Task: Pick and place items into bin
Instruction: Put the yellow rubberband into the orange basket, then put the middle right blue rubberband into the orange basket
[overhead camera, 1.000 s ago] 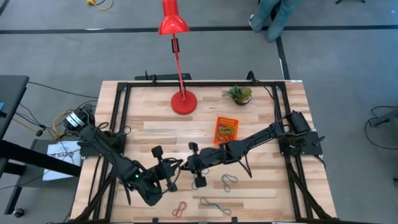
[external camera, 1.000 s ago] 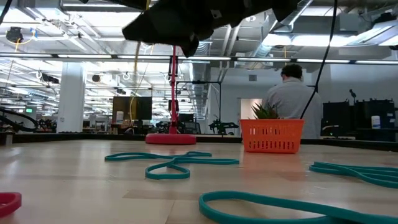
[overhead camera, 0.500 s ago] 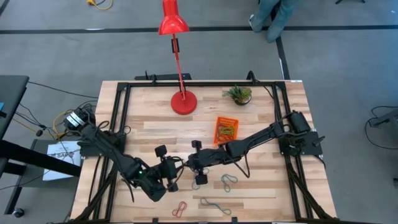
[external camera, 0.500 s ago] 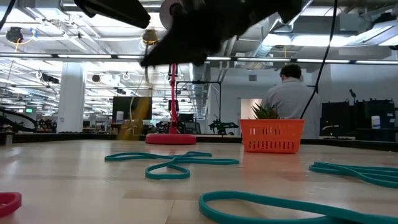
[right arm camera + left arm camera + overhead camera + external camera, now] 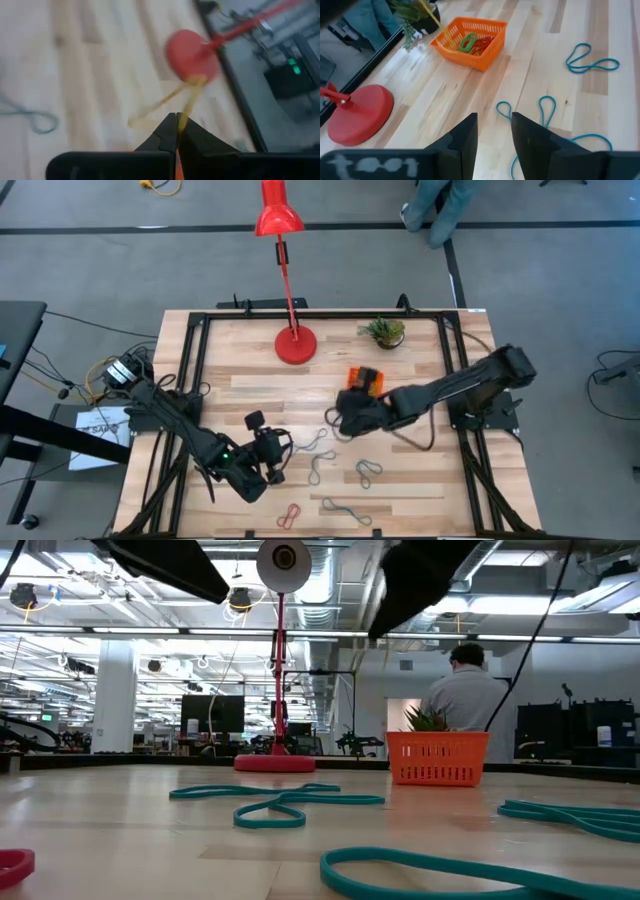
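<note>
The orange bin [image 5: 470, 44] stands on the table with red and green bands inside; in the high view my right arm partly covers the bin [image 5: 364, 377]. My right gripper [image 5: 177, 125], seen from above beside the bin [image 5: 346, 412], is shut on a yellow band [image 5: 189, 97]. The yellow band [image 5: 436, 21] hangs over the bin's wall. My left gripper [image 5: 492, 122] stands open with nothing between its fingers, near the table's middle [image 5: 274, 444]. Teal bands [image 5: 318, 443], [image 5: 368, 472], [image 5: 345, 510] and a red band [image 5: 290, 515] lie flat on the wood. My right gripper pinches the yellow band at one end of its loop [image 5: 183, 119] between its two fingers. The rest of the band trails out beyond the fingertips, slack and lifted clear of the table. Its lower end [image 5: 449, 39] reaches the bin's wall; whether it touches I cannot tell.
A red lamp base [image 5: 295, 345] and a small potted plant [image 5: 384, 331] stand at the table's far side. A black frame runs around the table's edges [image 5: 195, 380]. A person [image 5: 465, 695] stands beyond the table in the low view.
My right gripper has drawn away from my left gripper and gone toward the table's far right, to the bin, carrying the yellow band with it. My left gripper has stayed near the table's middle. The bands on the table lie as before.
</note>
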